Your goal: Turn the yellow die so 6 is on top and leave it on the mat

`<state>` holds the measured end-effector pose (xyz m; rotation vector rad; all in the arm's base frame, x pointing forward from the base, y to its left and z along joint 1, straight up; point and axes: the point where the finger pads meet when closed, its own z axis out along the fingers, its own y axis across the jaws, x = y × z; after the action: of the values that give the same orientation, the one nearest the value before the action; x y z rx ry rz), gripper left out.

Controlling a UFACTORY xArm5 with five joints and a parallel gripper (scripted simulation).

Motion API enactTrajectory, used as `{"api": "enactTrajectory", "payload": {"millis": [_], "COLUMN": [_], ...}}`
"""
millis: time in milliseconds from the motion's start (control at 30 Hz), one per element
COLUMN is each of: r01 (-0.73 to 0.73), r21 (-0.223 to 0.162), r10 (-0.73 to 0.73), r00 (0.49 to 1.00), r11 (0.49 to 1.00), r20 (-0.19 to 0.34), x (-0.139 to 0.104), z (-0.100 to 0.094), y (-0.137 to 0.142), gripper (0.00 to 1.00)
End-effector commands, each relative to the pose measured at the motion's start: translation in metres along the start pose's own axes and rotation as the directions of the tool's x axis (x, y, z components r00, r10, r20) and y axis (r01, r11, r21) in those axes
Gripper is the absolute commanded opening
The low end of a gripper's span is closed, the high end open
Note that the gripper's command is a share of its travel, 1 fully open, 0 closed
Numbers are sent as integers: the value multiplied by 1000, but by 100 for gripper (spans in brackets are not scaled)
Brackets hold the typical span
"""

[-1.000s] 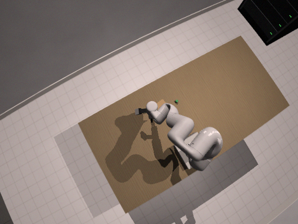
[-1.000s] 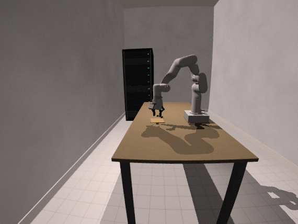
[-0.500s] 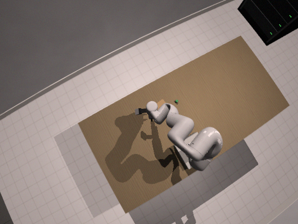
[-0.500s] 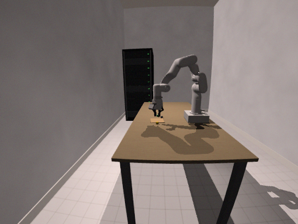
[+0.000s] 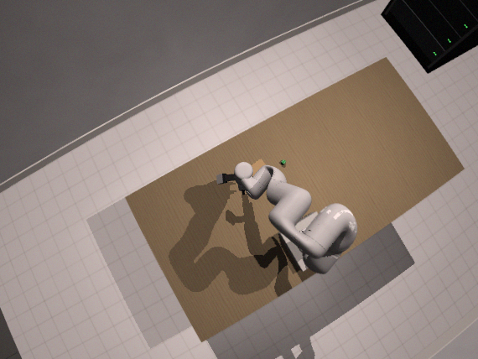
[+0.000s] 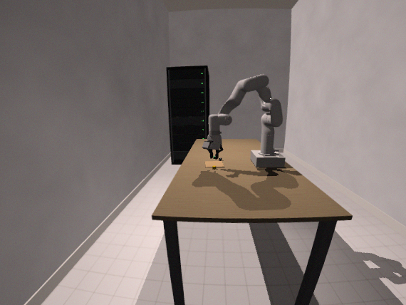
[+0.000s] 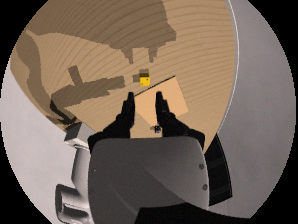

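Observation:
The small yellow die point(image 6: 214, 166) point(image 7: 144, 79) lies at the near edge of the light tan mat point(image 6: 218, 163) point(image 7: 174, 98); I cannot tell whether it is fully on the mat or which face is up. My gripper point(image 6: 215, 157) point(image 7: 145, 98) hangs a little above the mat, just short of the die. Its fingers are narrowed but apart, and mat, bare table and a small dark die show between them. A green die point(image 5: 283, 162) point(image 6: 221, 158) lies on the table just beyond the mat. In the overhead view the arm hides the yellow die and most of the mat.
The arm's grey base point(image 6: 267, 159) stands on the wooden table point(image 5: 377, 138) point(image 6: 249, 199) to the right of the mat. A black rack point(image 6: 187, 114) stands behind the table's far end. The table's left edge is close to the mat.

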<state>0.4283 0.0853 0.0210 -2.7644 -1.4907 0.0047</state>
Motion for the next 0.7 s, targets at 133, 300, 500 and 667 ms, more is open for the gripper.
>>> {"api": "enactTrajectory", "payload": {"millis": [133, 300, 500, 667], "r01": [0, 0, 0, 0], "r21": [-3, -3, -3, -3], "r10": [0, 0, 0, 0], "r00": [1000, 1000, 1000, 1000], "r11": [1000, 1000, 1000, 1000], "r20": [-3, -3, -3, -3], "x": [1, 1, 1, 1], "z": [-1, 0, 4, 10], "y": [1, 1, 1, 1], "gripper": [36, 36, 36, 36]}}
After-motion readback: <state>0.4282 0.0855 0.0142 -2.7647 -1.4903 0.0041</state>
